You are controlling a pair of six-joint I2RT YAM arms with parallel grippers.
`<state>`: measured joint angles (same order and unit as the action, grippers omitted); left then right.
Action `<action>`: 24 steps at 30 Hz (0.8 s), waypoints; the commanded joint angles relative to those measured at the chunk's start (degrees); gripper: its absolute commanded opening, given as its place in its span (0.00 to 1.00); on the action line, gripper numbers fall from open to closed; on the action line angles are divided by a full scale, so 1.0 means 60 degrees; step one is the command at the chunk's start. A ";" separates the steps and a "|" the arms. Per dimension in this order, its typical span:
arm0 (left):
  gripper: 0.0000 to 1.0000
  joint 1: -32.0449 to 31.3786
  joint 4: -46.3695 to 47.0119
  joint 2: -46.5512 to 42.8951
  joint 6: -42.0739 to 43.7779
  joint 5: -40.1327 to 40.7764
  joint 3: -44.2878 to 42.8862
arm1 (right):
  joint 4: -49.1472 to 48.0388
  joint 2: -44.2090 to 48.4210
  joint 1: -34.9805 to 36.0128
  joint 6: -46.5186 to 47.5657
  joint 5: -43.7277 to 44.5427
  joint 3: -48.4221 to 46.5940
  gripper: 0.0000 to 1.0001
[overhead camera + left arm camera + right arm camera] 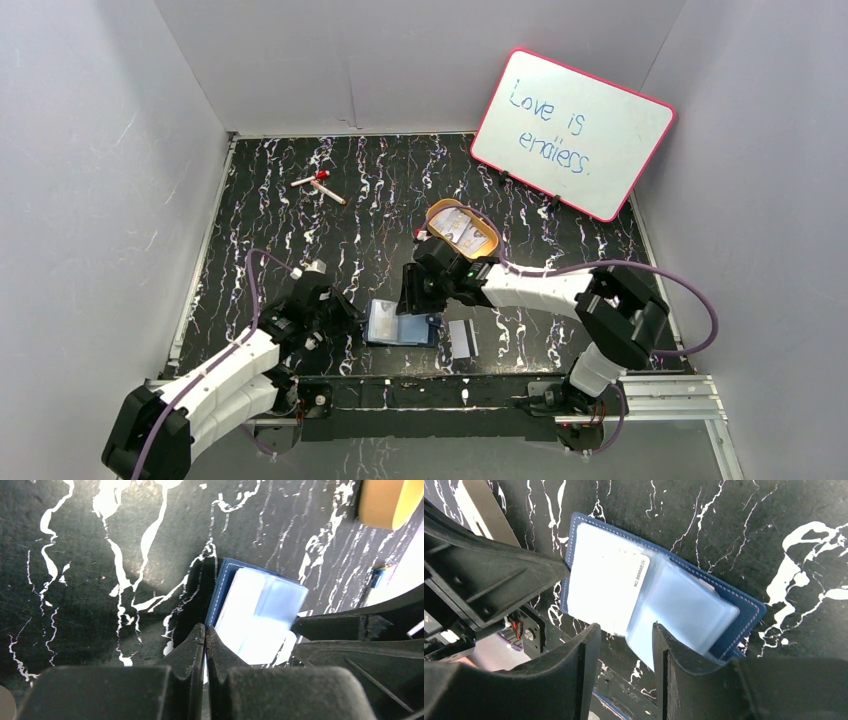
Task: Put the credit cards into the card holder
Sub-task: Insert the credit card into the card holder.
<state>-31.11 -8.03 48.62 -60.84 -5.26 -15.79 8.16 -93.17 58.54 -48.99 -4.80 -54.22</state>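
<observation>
The card holder (428,328) lies open on the black marbled table, close to the near edge. A white credit card (604,585) rests on its left half, its right edge under the light blue clear pockets (689,605). The navy cover (751,611) shows around them. A second credit card (461,338), with a dark stripe, lies flat just right of the holder. My right gripper (626,630) hovers open over the holder's far edge, holding nothing. My left gripper (205,630) is shut, its tips at the holder's left edge (221,587).
An oval golden-orange tin (462,229) sits behind the right arm. Marker pens (318,185) lie at the far left. A pink-framed whiteboard (572,133) leans at the back right. The metal mounting rail (500,390) runs along the near edge, and grey walls enclose the table.
</observation>
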 commanded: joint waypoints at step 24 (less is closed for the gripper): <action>0.46 -0.0029 0.0959 0.0187 0.0372 -0.0578 -0.0282 | -0.3257 -0.1101 0.0056 -0.0963 -0.1577 0.0345 0.43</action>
<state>-31.16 -9.41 48.84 -57.54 -4.29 -19.07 -7.94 -97.82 58.63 -52.62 -12.93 -50.24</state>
